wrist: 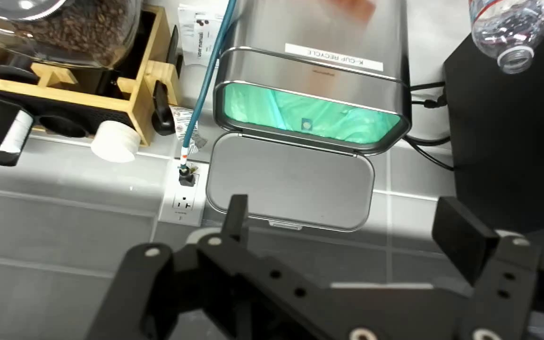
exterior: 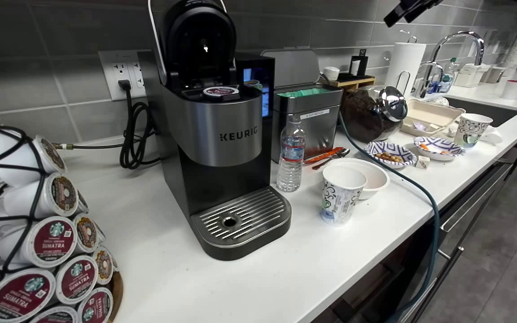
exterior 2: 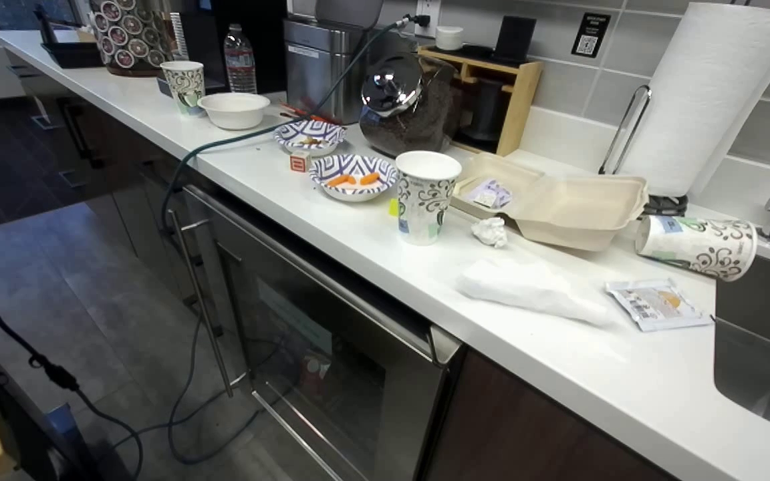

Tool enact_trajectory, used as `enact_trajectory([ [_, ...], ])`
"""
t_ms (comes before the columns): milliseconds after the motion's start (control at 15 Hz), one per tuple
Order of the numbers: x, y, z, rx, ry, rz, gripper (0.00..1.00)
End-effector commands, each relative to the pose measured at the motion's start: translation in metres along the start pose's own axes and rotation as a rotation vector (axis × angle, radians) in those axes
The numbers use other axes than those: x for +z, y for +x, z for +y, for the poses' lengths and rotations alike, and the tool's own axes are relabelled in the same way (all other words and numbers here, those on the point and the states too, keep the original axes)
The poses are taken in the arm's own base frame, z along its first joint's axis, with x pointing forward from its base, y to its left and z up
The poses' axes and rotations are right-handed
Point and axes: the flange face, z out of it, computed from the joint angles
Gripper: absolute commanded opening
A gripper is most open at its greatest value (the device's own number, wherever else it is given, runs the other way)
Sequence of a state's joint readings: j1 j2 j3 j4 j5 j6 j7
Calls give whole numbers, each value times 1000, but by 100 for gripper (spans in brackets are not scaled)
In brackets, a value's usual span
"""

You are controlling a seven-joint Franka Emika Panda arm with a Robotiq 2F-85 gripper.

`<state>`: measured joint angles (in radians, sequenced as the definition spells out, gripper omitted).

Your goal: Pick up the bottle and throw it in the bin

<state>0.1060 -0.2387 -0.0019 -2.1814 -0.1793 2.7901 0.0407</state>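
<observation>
The clear plastic bottle (exterior: pixel 291 157) with a red-striped label stands upright on the counter beside the coffee machine. It also shows in an exterior view (exterior 2: pixel 240 60) and at the top right of the wrist view (wrist: pixel 513 28), uncapped. The steel bin (exterior: pixel 314 130) stands behind the bottle with its lid open and a green liner inside. It also shows in an exterior view (exterior 2: pixel 321 73) and in the wrist view (wrist: pixel 312 78). My gripper (wrist: pixel 347 222) is open and empty, high above the counter, apart from bottle and bin. Its fingers show at the top of an exterior view (exterior: pixel 409 12).
The black coffee machine (exterior: pixel 222 130) stands close beside the bottle. A patterned paper cup (exterior: pixel 341 193) and white bowl (exterior: pixel 370 172) are in front. A blue-green cable (exterior: pixel 402 175) crosses the counter. A coffee-bean jar (exterior: pixel 366 112) and patterned bowls (exterior 2: pixel 353 177) stand farther along.
</observation>
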Motion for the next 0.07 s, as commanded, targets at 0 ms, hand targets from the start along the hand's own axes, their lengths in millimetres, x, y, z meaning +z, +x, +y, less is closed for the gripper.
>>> enact_trajectory([
  [0, -2, 1, 2, 1, -2, 2, 100],
])
